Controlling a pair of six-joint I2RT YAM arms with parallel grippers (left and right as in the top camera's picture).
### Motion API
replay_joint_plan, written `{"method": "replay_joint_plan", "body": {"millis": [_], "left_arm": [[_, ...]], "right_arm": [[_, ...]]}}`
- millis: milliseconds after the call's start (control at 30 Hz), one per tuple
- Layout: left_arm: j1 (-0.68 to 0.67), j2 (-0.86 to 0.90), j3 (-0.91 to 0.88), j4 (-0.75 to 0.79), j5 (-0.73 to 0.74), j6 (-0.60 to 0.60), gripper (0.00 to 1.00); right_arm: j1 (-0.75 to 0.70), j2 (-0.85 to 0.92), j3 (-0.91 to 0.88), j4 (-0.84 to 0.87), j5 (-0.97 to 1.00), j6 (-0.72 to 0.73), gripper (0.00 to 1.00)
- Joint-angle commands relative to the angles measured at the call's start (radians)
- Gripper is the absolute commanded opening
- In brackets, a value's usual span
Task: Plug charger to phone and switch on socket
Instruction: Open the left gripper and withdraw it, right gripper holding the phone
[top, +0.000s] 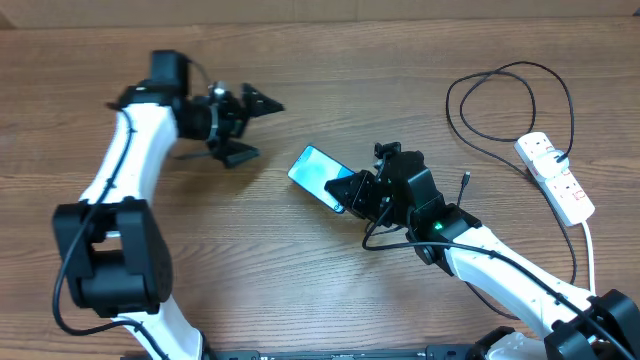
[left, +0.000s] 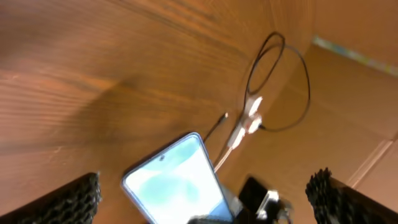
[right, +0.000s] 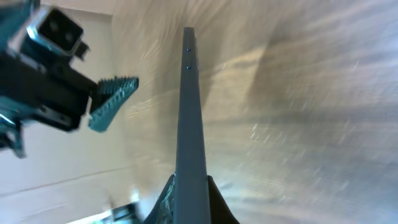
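Two hands: right hand (top: 352, 190) clamps phone (top: 313, 168) by one end; left hand (top: 255, 128) spread wide, empty, well apart. Coiled charger (top: 500, 100) lies on counter (top: 290, 290) beside socket (top: 556, 178).

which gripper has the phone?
The right gripper, shut on one end of the phone; the left gripper is open, empty, away from it.

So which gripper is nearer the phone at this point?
Right. The right gripper is shut on one end of the phone; the left gripper is open, off beyond the phone's other end, not touching it.
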Motion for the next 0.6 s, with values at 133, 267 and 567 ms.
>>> {"method": "replay_joint_plan", "body": {"millis": [133,267,567], "left_arm": [[0.171,-0.068,0.014,-0.193,0.084,0.377,1.00],[0.217,-0.142,0.014,-0.257,0.053,0.480,1.00],[0.235,-0.414,0.014,-0.370,-0.047,0.667,1.00]], "right_arm": [[0.005,-0.013,0.013,0.019,-0.245,0.426,0.04],[0.005,-0.013,0.013,0.020,-0.352,0.526,0.04],[0.005,-0.013,0.013,0.029,-0.539,0.708,0.04]]}}
